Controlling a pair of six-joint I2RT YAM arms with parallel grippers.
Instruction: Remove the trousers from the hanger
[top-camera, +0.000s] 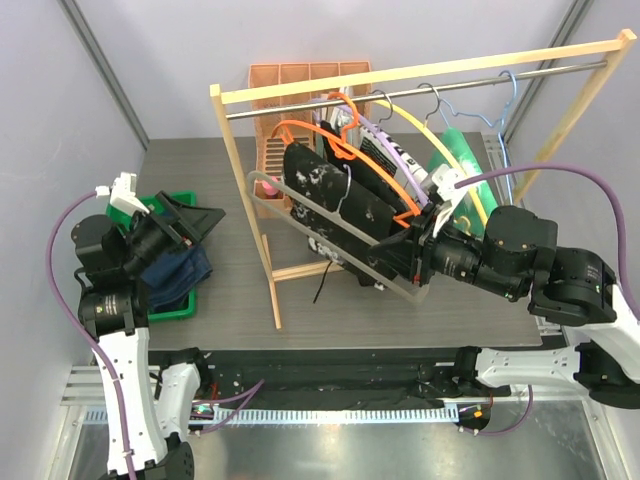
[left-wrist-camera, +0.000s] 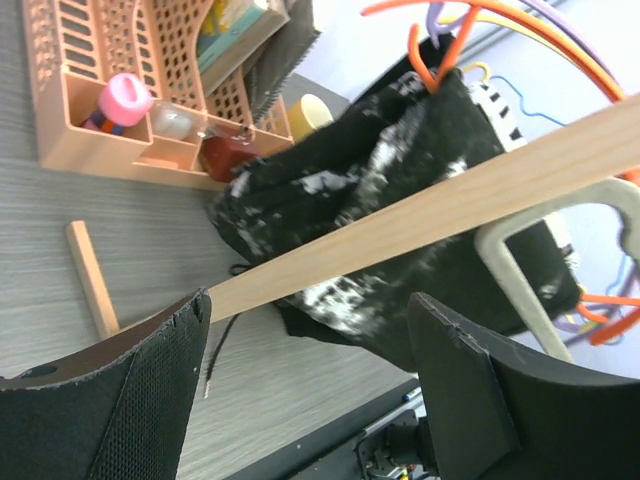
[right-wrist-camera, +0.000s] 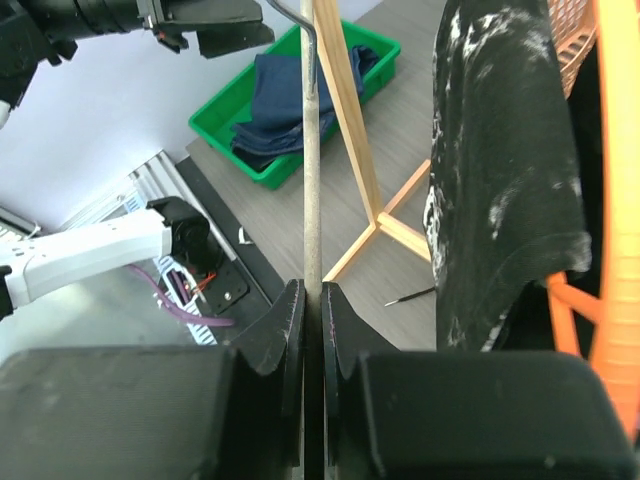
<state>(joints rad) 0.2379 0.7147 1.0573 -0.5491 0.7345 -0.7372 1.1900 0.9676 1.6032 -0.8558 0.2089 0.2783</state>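
Observation:
The black white-speckled trousers (top-camera: 335, 205) hang over an orange hanger on the rack's rod, and also show in the left wrist view (left-wrist-camera: 350, 190) and the right wrist view (right-wrist-camera: 500, 150). My right gripper (top-camera: 413, 262) is shut on an empty grey hanger's thin upper bar (right-wrist-camera: 312, 150), which is pinched between its fingers (right-wrist-camera: 312, 290). The navy blue trousers (top-camera: 178, 272) lie crumpled in a green bin (top-camera: 170, 312), also seen in the right wrist view (right-wrist-camera: 290, 100). My left gripper (top-camera: 195, 222) is open and empty above the bin, facing the rack (left-wrist-camera: 308, 300).
A wooden rack post (top-camera: 262, 230) stands between my left gripper and the hanging trousers. Orange (top-camera: 310, 130), purple, yellow and blue wire hangers crowd the rod. An orange organiser basket (top-camera: 305, 80) stands at the back, and green cloth (top-camera: 460, 150) hangs at the back right.

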